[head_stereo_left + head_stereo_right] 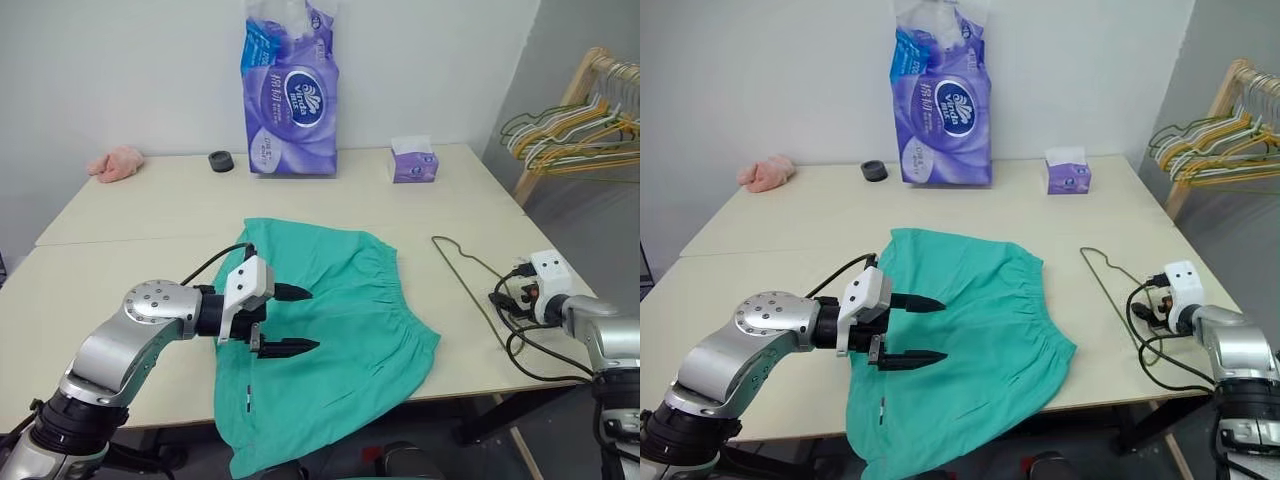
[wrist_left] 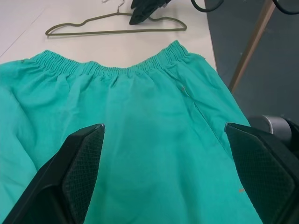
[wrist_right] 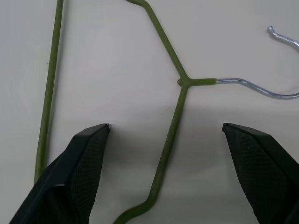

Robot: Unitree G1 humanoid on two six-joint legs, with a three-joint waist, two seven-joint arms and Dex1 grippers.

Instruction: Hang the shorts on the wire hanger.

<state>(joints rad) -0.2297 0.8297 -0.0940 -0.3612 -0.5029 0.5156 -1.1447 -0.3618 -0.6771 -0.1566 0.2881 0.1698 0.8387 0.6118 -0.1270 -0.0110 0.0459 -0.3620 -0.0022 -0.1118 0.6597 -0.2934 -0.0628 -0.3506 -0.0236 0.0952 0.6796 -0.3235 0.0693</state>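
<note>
Locate the shorts [image 1: 330, 330] first: they lie flat on the table [image 1: 120, 270], at the near edge, with their lower part hanging over that edge. The gathered waistband runs along the side facing 3 o'clock.

Note the wire hanger [image 1: 470, 275] at 3 o'clock from the shorts, just beside the waistband and apart from it. It lies flat on the table. In the right wrist view its olive coating ends at the neck and the hook continues as bare metal.

Check the left gripper [image 1: 290, 320]. It hangs over the middle of the shorts, pointing toward 3 o'clock. Its two fingers stand wide apart and hold nothing.

Check the right gripper [image 3: 166, 135]. It is over the wire hanger at the table's right edge. Its fingers stand wide apart with the hanger's neck and one arm of the wire between them, and nothing is gripped.

Further out, at 12 o'clock, you will find a purple tissue pack [image 1: 292, 95], a small tissue box [image 1: 414, 160], a black ring [image 1: 221, 161] and a pink cloth [image 1: 116, 163]. Coloured hangers [image 1: 570, 130] hang on a rack at 2 o'clock.
</note>
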